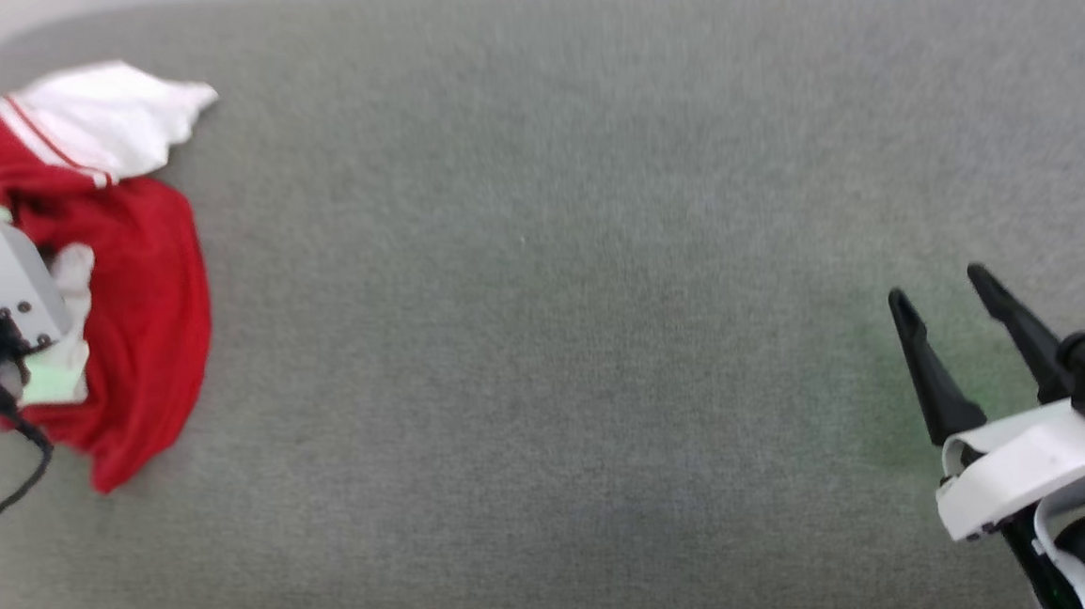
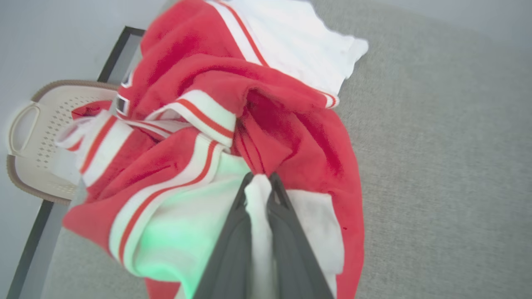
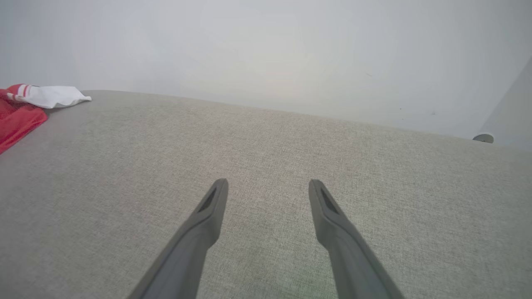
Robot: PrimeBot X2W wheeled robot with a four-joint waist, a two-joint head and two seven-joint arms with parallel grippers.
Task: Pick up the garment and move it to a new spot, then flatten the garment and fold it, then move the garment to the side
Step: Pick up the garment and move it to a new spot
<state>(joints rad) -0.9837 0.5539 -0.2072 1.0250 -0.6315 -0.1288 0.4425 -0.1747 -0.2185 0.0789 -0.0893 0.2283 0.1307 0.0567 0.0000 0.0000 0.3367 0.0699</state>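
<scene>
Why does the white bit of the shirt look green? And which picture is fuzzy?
Left wrist view: a green glow tints the white cloth of the garment beside the left gripper, which pinches it. Head view: softly blurred all over, with a faint green patch on the grey surface by the open right gripper. Right wrist view: sharpest, evenly lit.
</scene>
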